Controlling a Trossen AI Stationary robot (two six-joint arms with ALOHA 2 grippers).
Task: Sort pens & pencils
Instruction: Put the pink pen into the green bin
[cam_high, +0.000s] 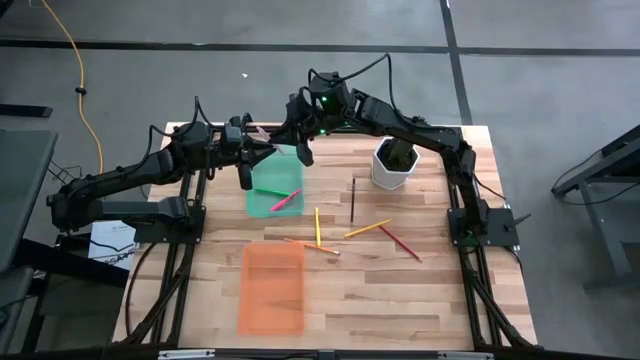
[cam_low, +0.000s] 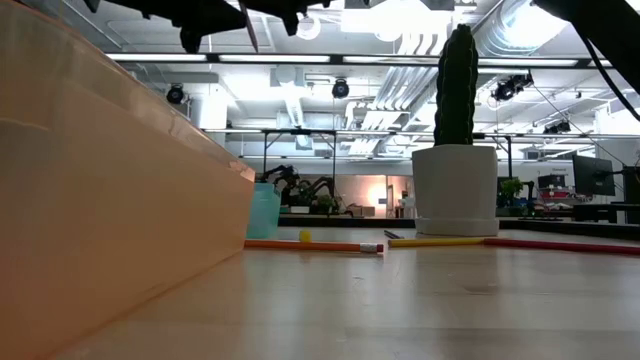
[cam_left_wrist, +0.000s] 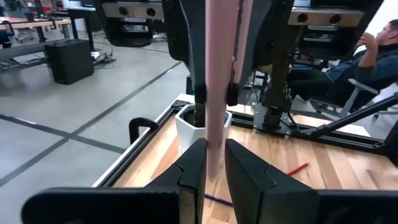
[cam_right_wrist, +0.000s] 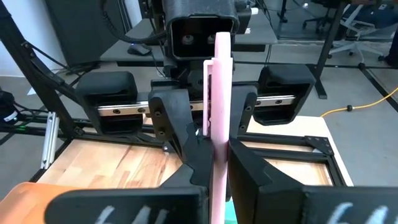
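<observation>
Now both grippers pinch one pale pink pen (cam_right_wrist: 222, 93) above the green tray (cam_high: 262, 195).

The left gripper (cam_left_wrist: 214, 163) and right gripper (cam_right_wrist: 219, 163) face each other, each clamped on the pen, which runs straight between their fingers. It looks light, stiff and smooth, so likely slippery; a grip on the mid-barrel, clear of the clip, seems safest. A magenta pen (cam_high: 286, 200) lies in the tray just below them. The pencils (cam_high: 352, 200) lie loose on the table (cam_high: 420, 290), farther out from both grippers, with the orange tray (cam_high: 272, 288) beyond. No readable writing anywhere.
</observation>
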